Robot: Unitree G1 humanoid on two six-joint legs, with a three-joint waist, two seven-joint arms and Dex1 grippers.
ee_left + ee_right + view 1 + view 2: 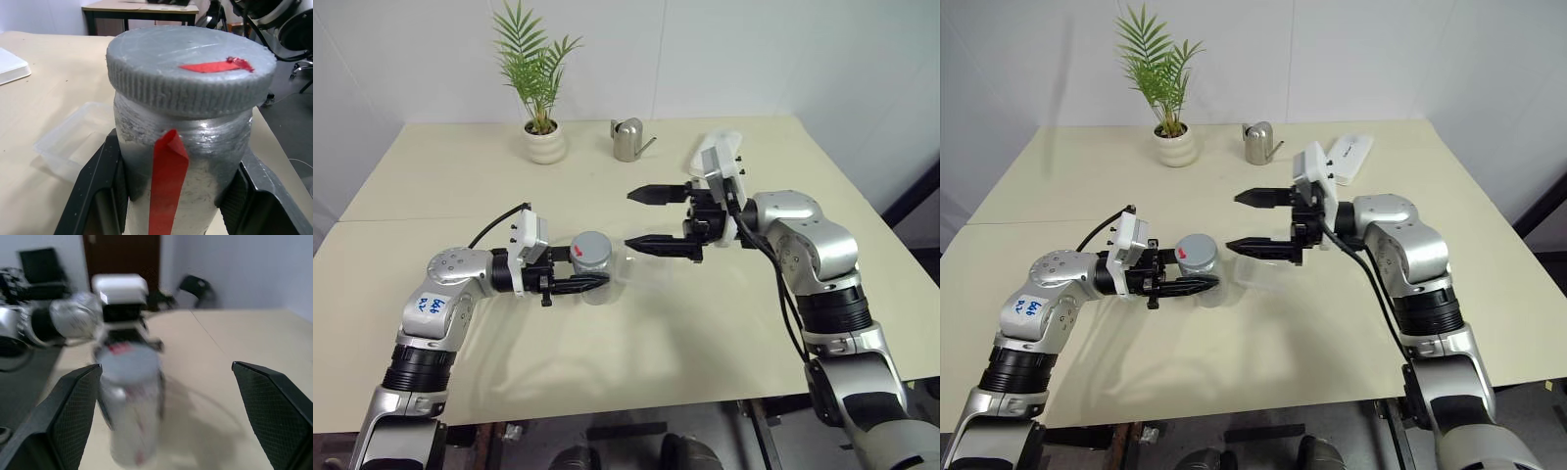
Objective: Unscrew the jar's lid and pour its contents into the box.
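My left gripper (593, 285) is shut on the jar (595, 276), holding it upright over the table near the middle. The silvery body (195, 161) carries a red strip, and the grey lid (190, 78) with its red mark sits on top. To the right of the jar, my right gripper (642, 221) points at it with its fingers wide open and nothing between them, a short gap from the lid (128, 363). The clear box (1261, 274) lies on the table just past the jar, below the right gripper. The contents are hidden inside the jar.
A potted palm (545, 142) and a steel watering pot (628, 139) stand at the back of the table. A flat white case (1351, 157) lies at the back right. The table's front edge (636, 406) runs close below both arms.
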